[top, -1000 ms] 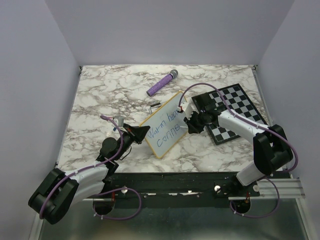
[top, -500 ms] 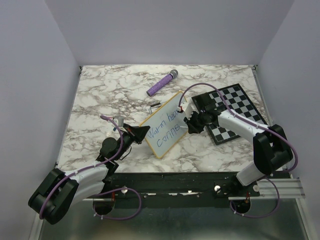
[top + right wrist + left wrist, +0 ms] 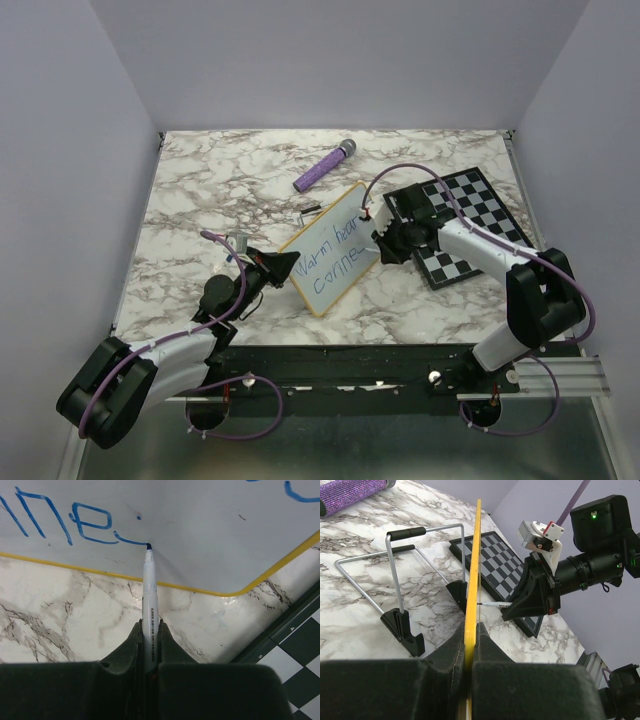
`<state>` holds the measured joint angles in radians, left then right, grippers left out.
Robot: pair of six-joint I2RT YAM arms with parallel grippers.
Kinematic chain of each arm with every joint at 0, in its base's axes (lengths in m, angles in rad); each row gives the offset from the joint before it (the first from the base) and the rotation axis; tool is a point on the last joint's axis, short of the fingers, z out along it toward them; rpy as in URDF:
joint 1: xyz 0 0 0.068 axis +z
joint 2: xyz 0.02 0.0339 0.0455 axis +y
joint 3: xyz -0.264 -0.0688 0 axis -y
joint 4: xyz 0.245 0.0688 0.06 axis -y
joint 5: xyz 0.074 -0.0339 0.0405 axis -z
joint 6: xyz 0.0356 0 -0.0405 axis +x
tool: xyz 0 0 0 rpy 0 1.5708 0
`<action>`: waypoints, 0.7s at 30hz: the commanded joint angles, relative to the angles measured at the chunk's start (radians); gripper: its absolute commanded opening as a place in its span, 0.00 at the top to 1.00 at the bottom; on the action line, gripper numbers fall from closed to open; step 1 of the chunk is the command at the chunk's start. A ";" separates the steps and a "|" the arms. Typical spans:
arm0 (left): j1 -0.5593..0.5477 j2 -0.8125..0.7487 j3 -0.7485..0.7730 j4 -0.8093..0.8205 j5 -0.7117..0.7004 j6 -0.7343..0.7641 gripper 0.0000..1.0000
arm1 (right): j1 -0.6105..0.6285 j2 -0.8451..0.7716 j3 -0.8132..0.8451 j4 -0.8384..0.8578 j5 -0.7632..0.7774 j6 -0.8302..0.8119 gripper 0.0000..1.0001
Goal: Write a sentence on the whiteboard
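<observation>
The whiteboard (image 3: pixel 322 290), white with a yellow frame, stands tilted at the table's middle. My left gripper (image 3: pixel 292 263) is shut on its left edge; in the left wrist view the yellow frame (image 3: pixel 473 575) runs edge-on between the pads of that gripper (image 3: pixel 470 630). The sentence (image 3: pixel 336 250) in blue reads "Warm hear" above "Conne". My right gripper (image 3: pixel 379 240) is shut on a white marker (image 3: pixel 150 595). Its tip touches the board at the end of a short stroke after the blue letters (image 3: pixel 82 522). In its own view that gripper (image 3: pixel 149 627) sits near the board's lower corner.
A checkered chessboard (image 3: pixel 470 220) lies under the right arm. A purple cylinder (image 3: pixel 325 166) lies at the back of the table, with a small dark cap (image 3: pixel 313 208) nearer the board. A wire stand (image 3: pixel 395 570) with black feet props the board from behind.
The right gripper and marker have slid slightly right along the second line, adding a short stroke after "Conne". The left arm and board have stayed still.
</observation>
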<state>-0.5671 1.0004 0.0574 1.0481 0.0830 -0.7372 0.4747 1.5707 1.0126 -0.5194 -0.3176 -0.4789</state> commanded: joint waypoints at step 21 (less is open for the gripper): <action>-0.007 0.038 -0.014 0.055 0.050 0.002 1.00 | -0.007 -0.029 0.011 0.039 -0.081 0.003 0.99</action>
<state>-0.5671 1.0317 0.0574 1.0786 0.0853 -0.7422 0.4633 1.5505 1.0126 -0.4828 -0.3462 -0.4633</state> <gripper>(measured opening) 0.071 0.137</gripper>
